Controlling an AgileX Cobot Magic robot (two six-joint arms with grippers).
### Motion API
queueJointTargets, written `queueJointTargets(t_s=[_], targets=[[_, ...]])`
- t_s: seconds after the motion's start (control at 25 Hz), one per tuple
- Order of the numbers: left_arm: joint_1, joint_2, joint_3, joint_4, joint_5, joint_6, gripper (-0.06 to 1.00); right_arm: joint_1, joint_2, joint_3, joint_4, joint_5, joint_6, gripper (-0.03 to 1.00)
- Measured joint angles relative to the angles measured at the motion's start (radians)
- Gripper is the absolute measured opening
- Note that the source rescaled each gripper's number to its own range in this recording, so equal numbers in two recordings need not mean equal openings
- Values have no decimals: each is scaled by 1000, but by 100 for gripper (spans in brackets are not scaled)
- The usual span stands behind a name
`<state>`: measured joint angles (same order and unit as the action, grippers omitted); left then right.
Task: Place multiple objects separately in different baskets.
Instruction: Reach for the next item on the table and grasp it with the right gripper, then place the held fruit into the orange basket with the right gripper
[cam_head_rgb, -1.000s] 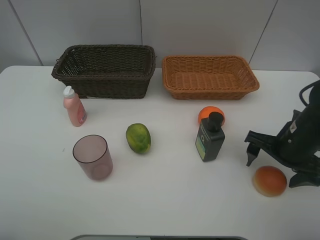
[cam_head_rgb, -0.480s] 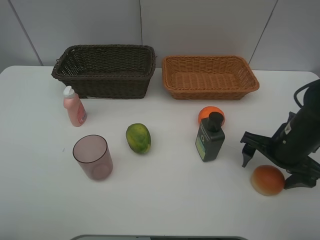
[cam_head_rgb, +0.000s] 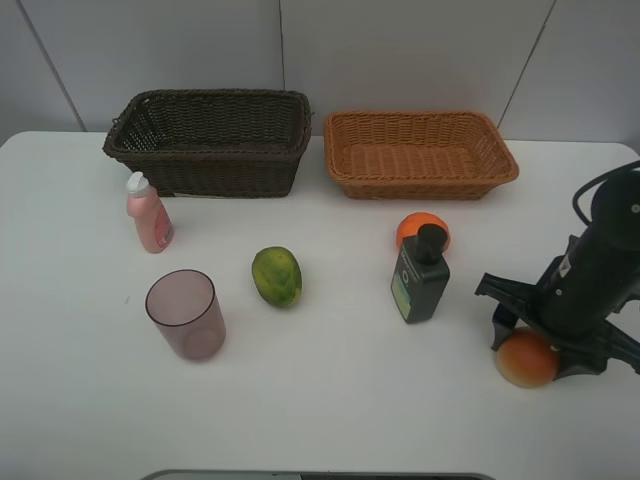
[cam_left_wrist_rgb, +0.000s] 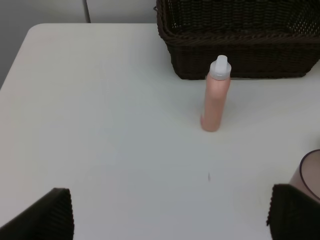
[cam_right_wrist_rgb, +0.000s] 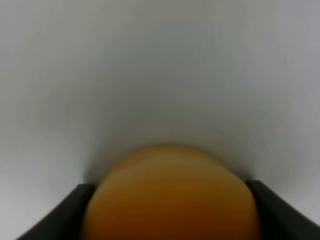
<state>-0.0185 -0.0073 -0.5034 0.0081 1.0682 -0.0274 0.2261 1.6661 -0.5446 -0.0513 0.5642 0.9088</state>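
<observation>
Gripping the red-orange round fruit (cam_head_rgb: 525, 362) at the right front of the white table (cam_head_rgb: 330, 420).
Your right gripper (cam_head_rgb: 536, 352) straddles this fruit, its black fingers (cam_right_wrist_rgb: 60, 220) pressed to both sides while the fruit rests on the tabletop. Your left gripper (cam_left_wrist_rgb: 170, 215) hangs released, fingers spread wide, well away from the upright pink white-capped bottle (cam_left_wrist_rgb: 215, 97). The dark brown woven wicker basket (cam_head_rgb: 215, 165) and the light orange-tan woven wicker basket (cam_head_rgb: 420, 185) stand side by side at the far edge, well apart from the fruit.
</observation>
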Motion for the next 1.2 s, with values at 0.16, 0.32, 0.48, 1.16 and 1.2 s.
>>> queueJointTargets(t_s=[0.16,0.32,0.48,1.16,1.2], targets=[[0,0,0,0,0,0,100,0,0,0,0,0,0,38],[0,0,0,0,0,0,100,0,0,0,0,-1,0,38],[0,0,0,0,0,0,100,0,0,0,0,-3,-1,38],[0,0,0,0,0,0,100,0,-194,-209,-66,325,-269,38],[0,0,0,0,0,0,100,0,-209,-248,-76,371,-317,38]])
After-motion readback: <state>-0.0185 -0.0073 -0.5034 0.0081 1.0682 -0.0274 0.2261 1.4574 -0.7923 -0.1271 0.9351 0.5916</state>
